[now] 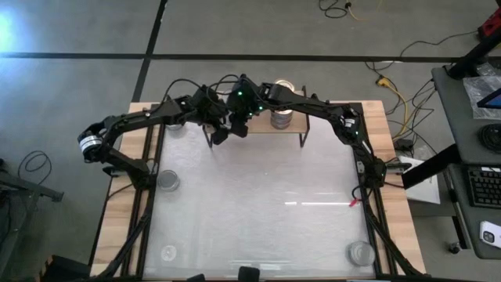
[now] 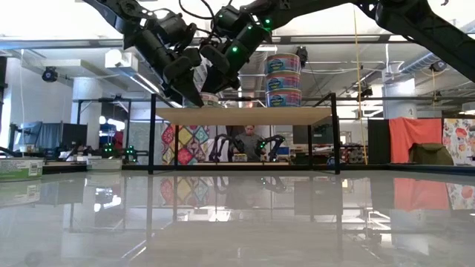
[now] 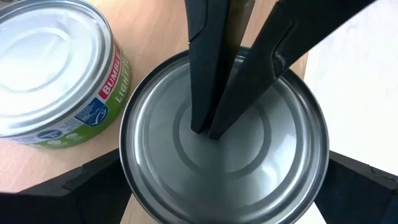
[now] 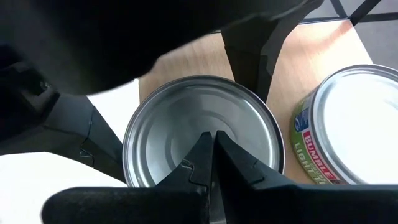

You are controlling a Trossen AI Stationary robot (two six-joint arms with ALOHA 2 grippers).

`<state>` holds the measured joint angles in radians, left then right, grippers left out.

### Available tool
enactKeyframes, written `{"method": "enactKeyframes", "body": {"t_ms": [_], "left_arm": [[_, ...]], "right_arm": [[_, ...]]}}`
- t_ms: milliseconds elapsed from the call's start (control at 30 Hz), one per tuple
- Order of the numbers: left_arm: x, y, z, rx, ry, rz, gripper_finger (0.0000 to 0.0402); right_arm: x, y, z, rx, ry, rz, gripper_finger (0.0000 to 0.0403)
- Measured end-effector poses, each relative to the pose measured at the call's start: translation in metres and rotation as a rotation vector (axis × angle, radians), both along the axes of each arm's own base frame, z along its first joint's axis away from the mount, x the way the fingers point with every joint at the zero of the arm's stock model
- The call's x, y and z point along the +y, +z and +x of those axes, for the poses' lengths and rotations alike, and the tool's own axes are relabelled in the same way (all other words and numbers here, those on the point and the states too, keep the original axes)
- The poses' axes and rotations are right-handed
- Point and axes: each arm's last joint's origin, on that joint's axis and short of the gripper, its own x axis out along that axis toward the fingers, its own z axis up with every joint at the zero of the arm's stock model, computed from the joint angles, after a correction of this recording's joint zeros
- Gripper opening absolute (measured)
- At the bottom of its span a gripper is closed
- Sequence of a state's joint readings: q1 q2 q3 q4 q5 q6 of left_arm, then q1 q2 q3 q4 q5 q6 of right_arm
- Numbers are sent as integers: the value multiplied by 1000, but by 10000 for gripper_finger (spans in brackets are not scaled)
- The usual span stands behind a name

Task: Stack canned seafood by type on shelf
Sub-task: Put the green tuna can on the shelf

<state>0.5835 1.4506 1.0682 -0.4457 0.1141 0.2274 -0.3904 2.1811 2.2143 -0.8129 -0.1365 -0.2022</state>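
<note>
Right end effector [image 4: 213,144] atop grey tin [image 4: 180,124]

Lit brightly from overhead. Showed glare streaks across the glossy table [image 1: 266,204] from above and mirrored the room at table height. Blew out the windows behind to white. Gleamed softly off the silver tin top [image 3: 224,137], with near fingers [image 4: 205,162] blurred, dark and unlit.

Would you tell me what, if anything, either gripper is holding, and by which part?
The left gripper straddles the grey-topped tin by its side wall, jaws wide. The right gripper, shut, only presses its tips on the tin's lid.
</note>
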Motion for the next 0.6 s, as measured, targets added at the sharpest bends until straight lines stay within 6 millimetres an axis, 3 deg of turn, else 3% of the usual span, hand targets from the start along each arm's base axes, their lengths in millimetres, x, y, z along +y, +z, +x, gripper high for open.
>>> {"method": "enactKeyframes", "body": {"t_ms": [267, 600], "left_arm": [[1, 14, -1, 35, -1, 6, 398], [2, 14, 0, 55, -2, 20, 399]], "right_arm": [[0, -2, -2, 33, -5, -4, 13], [0, -2, -3, 34, -1, -4, 13]]}}
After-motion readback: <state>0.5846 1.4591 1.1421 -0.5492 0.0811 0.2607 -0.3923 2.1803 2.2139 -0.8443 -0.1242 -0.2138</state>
